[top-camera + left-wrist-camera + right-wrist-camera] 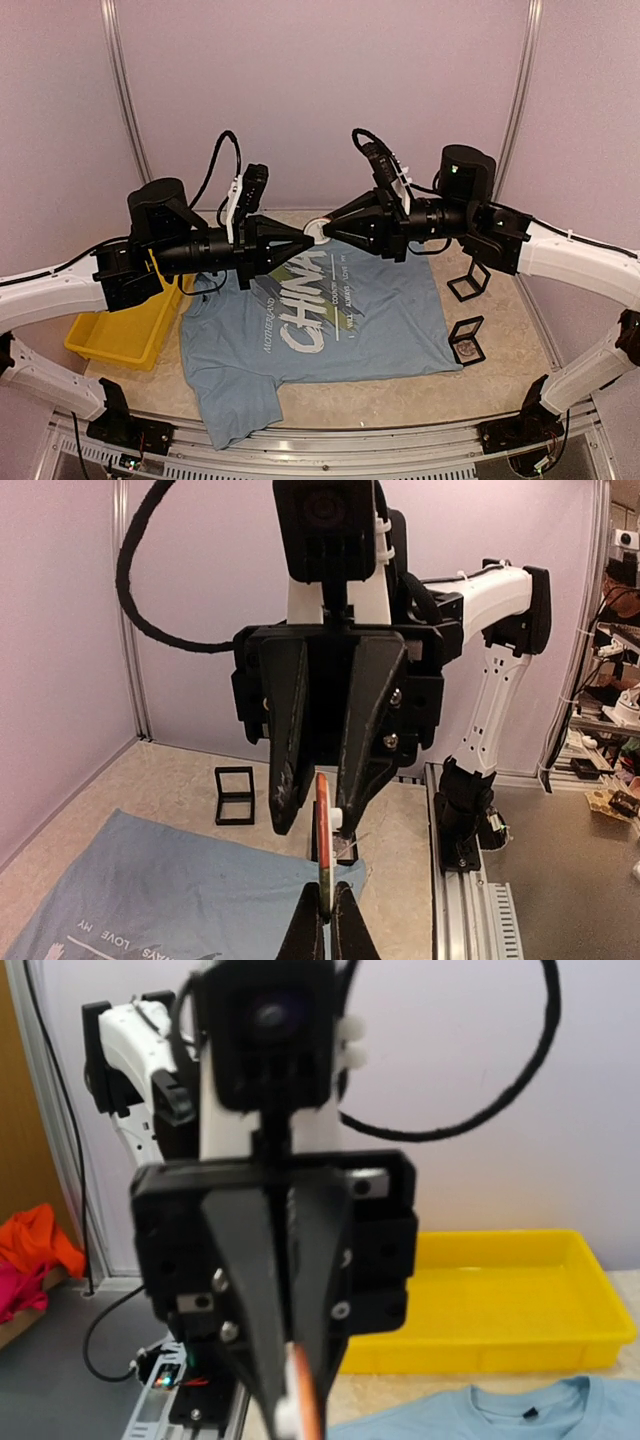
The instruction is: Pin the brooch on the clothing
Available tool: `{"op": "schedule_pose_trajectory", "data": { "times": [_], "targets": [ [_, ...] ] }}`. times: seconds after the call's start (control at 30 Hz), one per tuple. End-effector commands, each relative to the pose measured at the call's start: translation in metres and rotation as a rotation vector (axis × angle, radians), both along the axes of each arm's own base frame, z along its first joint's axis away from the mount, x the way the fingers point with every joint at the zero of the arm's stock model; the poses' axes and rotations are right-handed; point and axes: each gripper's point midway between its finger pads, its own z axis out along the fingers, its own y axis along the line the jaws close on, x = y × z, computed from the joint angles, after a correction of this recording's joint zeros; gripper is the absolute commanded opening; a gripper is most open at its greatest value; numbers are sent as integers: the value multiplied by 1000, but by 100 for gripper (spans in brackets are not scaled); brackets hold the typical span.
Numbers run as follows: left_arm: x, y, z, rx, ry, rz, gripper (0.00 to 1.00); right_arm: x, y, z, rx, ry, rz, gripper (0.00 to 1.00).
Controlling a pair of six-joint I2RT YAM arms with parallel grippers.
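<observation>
The light blue T-shirt [330, 320] with white "CHINA" lettering lies flat on the table; it also shows in the left wrist view [150, 890] and the right wrist view [500, 1415]. The round brooch [316, 231] is held in the air above the shirt's middle. My left gripper [305, 240] is shut on its lower rim, with the brooch edge-on [323, 810] above the fingers [345, 935]. My right gripper [328, 228] meets it tip to tip. Its jaws straddle the brooch, slightly apart, one finger [362, 740] touching the white back clasp.
A yellow bin [120, 335] stands left of the shirt and shows in the right wrist view [480, 1290]. Two small black frame stands [468, 283] [468, 340] sit right of the shirt. The table's rail [470, 900] runs along the front.
</observation>
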Motion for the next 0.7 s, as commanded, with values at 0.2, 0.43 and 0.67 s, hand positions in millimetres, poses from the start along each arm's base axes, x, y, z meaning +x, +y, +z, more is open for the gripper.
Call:
{"op": "schedule_pose_trajectory", "data": {
  "times": [0.2, 0.43, 0.67],
  "targets": [
    [-2, 2, 2, 71, -72, 30, 0, 1, 4, 3, -33, -12, 3, 9],
    [-4, 4, 7, 37, -69, 29, 0, 6, 4, -10, -92, -13, -24, 15],
    [-6, 2, 4, 41, -60, 10, 0, 4, 1, -6, -85, -24, -26, 0]
  ]
}}
